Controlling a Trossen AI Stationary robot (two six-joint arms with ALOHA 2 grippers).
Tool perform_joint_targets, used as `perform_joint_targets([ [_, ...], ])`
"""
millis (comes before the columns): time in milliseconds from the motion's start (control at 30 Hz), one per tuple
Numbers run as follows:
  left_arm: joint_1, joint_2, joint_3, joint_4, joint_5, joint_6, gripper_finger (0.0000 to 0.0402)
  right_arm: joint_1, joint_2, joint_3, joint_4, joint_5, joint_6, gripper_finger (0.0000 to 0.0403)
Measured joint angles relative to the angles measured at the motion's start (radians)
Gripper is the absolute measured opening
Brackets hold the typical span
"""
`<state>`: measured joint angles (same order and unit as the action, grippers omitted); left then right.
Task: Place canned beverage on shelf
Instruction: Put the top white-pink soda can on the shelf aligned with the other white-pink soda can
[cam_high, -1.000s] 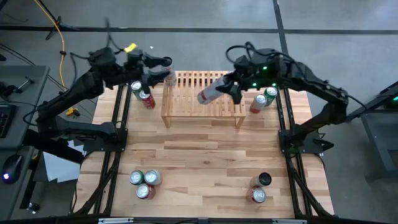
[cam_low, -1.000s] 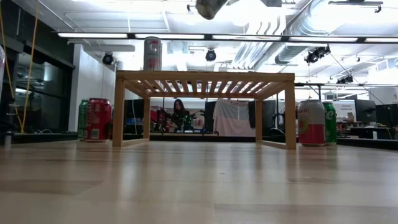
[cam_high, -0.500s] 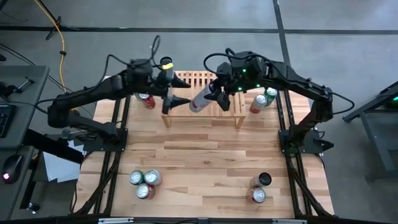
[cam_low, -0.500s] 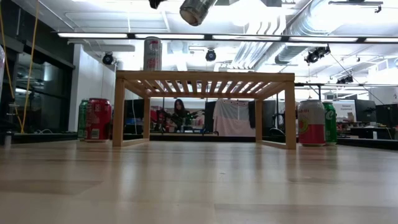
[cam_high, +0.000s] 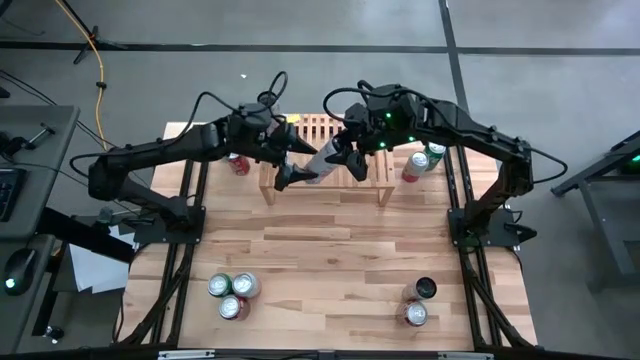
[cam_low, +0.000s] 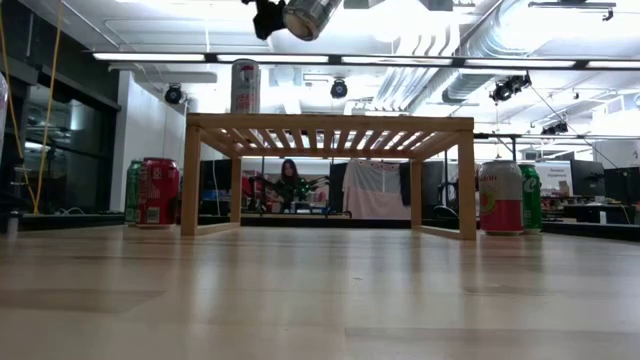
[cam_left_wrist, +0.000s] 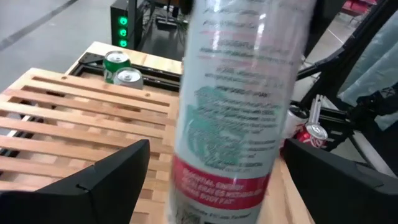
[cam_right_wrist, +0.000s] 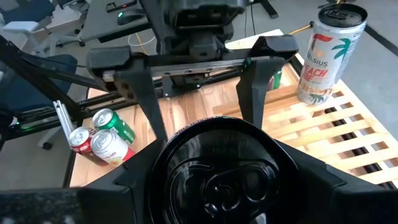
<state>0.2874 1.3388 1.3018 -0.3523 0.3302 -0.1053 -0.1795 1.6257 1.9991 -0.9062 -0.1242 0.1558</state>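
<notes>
The light-wood shelf stands at the table's far middle. My right gripper is shut on a white and red can, held tilted above the shelf's left half; the can also shows in the low view. My left gripper is open; its fingers stand on either side of that can's lower end, and I cannot tell whether they touch it. Another can stands upright on the slats at the shelf's far left corner. My right gripper holds the can by its upper, right-hand end, with the two fingers on the can's sides. The fingers come slanting from the table's right and lie along the can. The can is clear of the shelf, its other end tilted down toward the left.
A red can stands left of the shelf and two cans stand right of it. Three cans stand near the front left and two near the front right. The shelf's middle and right slats are bare.
My left gripper has swung from the shelf's far left corner toward the right and near side, up to the held can. My right gripper has carried the tilted can a little toward the table's left, above the shelf.
</notes>
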Motion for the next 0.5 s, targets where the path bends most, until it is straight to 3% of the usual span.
perform_joint_targets([
  [367,-0.023,-0.001,0.0,0.013,-0.003,0.03,0.0366,0.008,0.035,0.0,0.055,-0.037,-0.008,0.0239],
  [500,-0.023,-0.001,0.0,0.01,-0.014,0.031,0.0347,0.011,0.038,0.0,0.067,-0.041,-0.008,0.0239],
])
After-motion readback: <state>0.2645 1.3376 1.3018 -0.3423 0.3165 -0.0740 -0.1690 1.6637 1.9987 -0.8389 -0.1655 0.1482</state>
